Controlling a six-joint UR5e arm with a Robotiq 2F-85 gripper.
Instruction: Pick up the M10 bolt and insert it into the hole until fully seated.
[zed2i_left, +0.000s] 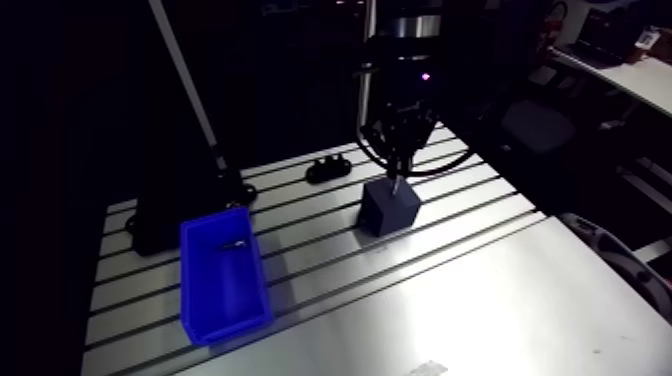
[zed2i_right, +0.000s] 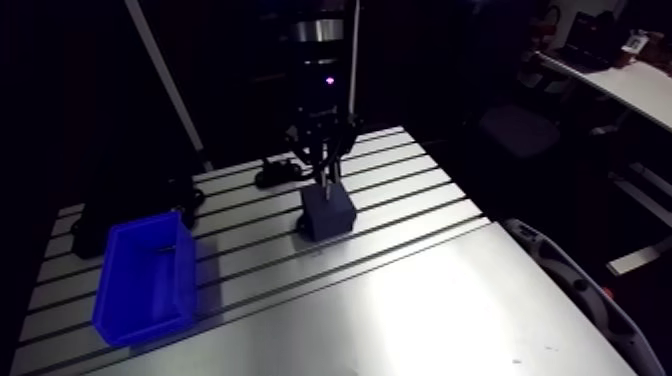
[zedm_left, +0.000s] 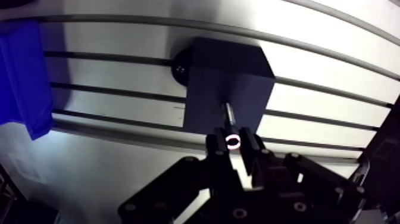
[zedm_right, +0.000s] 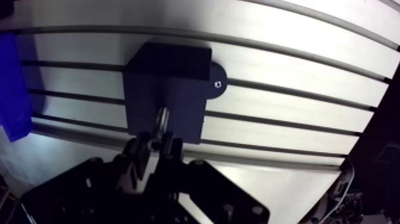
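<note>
A dark block (zed2i_left: 390, 206) stands on the slotted table (zed2i_left: 480, 290), near its middle. My gripper (zedm_left: 233, 141) hangs right above the block and is shut on the M10 bolt (zedm_left: 228, 117), whose shank points down at the block's top face (zedm_right: 166, 107). In the wrist view the bolt's head sits pinched between the fingertips, and its tip reaches the block's top. The hole itself is hidden by the bolt. In the arm view the gripper (zed2i_right: 323, 165) comes straight down onto the block (zed2i_right: 327, 212).
A blue bin (zed2i_left: 224, 275) with a small dark part inside stands on the table's left side. A black clamp piece (zed2i_left: 328, 168) lies behind the block. A dark stand (zed2i_left: 160, 215) with a slanted pole rises at the back left.
</note>
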